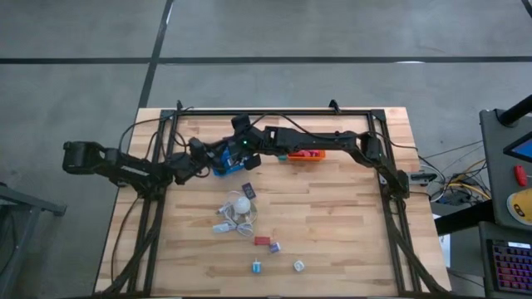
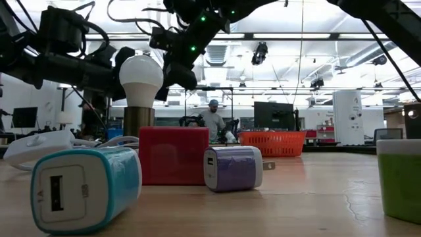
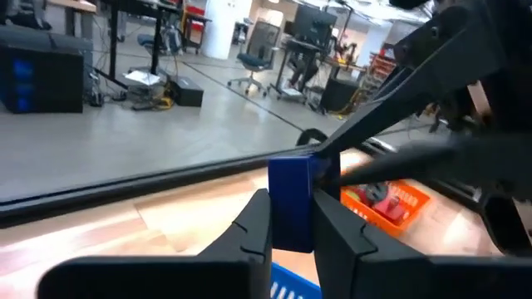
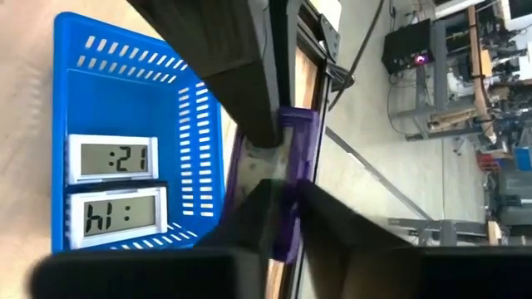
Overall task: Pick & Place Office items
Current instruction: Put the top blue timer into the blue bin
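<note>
Right below: blue basket (image 4: 125, 108) with 2 clocks (image 4: 112, 158) inside. Just above its edge: left gripper (image 3: 291, 237) and right gripper (image 4: 278, 224), tip to tip, both pinched shut on 1 small block (image 3: 291, 199), held upright. Hidden by arms from above. Hard to tell which grip is firmer.

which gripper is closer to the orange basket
Right. The right gripper is over the blue basket, just left of the orange basket. The left gripper sits farther left, at the blue basket's other side.

Digits ":21" on clock display (image 4: 114, 158), blue basket (image 4: 199, 124)
</note>
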### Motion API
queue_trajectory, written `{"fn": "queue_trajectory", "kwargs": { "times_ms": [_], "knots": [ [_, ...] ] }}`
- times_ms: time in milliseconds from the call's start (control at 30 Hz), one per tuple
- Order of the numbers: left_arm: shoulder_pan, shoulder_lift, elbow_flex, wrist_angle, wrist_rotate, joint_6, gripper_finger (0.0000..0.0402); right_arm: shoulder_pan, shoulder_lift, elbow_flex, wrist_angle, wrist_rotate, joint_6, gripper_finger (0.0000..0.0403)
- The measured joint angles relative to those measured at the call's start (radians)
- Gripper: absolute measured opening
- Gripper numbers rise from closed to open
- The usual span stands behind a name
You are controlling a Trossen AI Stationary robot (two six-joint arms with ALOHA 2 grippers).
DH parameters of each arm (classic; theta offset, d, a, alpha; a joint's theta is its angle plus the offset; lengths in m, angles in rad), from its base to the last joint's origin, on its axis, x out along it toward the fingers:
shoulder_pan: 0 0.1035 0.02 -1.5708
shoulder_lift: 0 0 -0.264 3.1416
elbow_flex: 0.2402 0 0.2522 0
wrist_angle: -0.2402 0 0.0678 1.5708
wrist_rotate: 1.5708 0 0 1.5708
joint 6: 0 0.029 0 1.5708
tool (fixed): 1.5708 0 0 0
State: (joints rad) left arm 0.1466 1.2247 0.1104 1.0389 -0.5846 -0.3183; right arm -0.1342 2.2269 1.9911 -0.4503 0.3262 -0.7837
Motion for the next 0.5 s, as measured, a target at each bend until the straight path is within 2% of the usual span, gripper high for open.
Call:
{"fn": "queue_trajectory", "kwargs": {
  "times_ms": [100,500],
  "knots": [
    [-0.001,0.000,0.000,0.004,0.001,0.000,0.0053,0.000,-0.002,0.000,0.003,0.003,0.001,0.0025],
    [-0.001,0.000,0.000,0.006,0.001,-0.003,0.0053,0.000,-0.002,0.000,-0.003,0.005,0.002,0.0025]
  ]
}}
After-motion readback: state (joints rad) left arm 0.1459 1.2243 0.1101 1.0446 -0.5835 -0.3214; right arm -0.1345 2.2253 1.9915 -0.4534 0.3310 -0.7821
